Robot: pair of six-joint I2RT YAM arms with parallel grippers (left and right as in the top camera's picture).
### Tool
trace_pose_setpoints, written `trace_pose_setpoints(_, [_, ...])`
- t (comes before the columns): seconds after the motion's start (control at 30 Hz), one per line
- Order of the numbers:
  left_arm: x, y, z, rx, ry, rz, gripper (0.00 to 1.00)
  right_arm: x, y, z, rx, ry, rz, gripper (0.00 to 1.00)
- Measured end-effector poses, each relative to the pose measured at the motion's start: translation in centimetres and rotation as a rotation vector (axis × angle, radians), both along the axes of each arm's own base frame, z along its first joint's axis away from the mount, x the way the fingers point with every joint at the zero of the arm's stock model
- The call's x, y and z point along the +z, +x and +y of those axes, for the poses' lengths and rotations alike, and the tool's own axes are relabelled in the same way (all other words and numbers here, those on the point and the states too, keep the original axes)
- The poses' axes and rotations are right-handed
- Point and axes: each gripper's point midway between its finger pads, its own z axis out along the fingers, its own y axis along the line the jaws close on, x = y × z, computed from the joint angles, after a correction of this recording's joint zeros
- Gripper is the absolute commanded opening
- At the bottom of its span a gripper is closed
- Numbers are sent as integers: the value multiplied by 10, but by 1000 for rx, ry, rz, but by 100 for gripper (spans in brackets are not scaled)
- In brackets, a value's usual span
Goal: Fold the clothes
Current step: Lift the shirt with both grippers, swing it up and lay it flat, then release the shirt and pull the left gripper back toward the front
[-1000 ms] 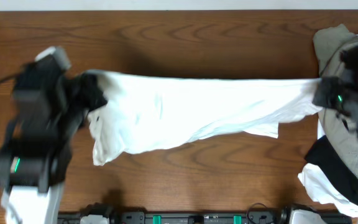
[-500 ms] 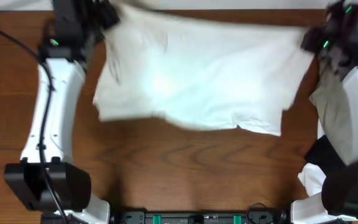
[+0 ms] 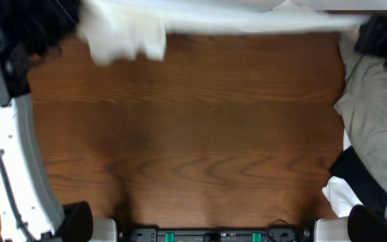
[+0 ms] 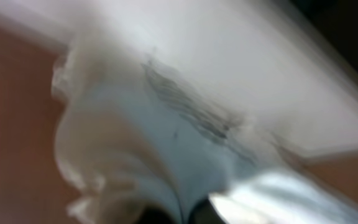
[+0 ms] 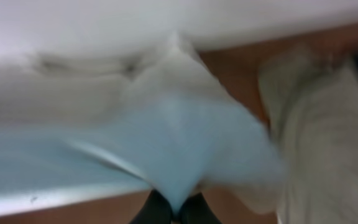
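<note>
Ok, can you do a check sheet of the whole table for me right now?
Surface: brown wooden table.
Job's things: white T-shirt, blurred, stretched between both grippers along the far edge.
Clutter: beige-grey garment, black cloth and white cloth piled at the right.
Grippers: left gripper and right gripper are both shut on the T-shirt.
Cables: black cable beside the left arm.
Surroundings: black rail with green parts at the near edge.

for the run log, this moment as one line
white T-shirt: stretched taut between both grippers | left gripper: shut on shirt | right gripper: shut on shirt
</note>
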Motion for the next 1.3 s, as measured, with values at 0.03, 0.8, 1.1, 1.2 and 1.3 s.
trace_pose_setpoints(0.03, [-30, -10, -4, -17, -5, 128, 6, -19, -6, -2, -3, -4, 76, 1])
trace_pose_setpoints(0.8, [-347, -163, -28, -190, 76, 1212, 15, -293, -139, -14, -8, -64, 888, 22])
trace_pose_setpoints(1.1, [-352, -170, -28, -201, 80, 1229, 31, -293, -141, -15, -10, -67, 895, 26])
trace_pose_setpoints(1.2, [-351, -170, -28, -202, 81, 1230, 31, -293, -141, -15, -11, -68, 895, 27])
trace_pose_setpoints(1.3, [-350, -173, -28, -203, 79, 1245, 31, -293, -141, -15, -11, -69, 894, 27])
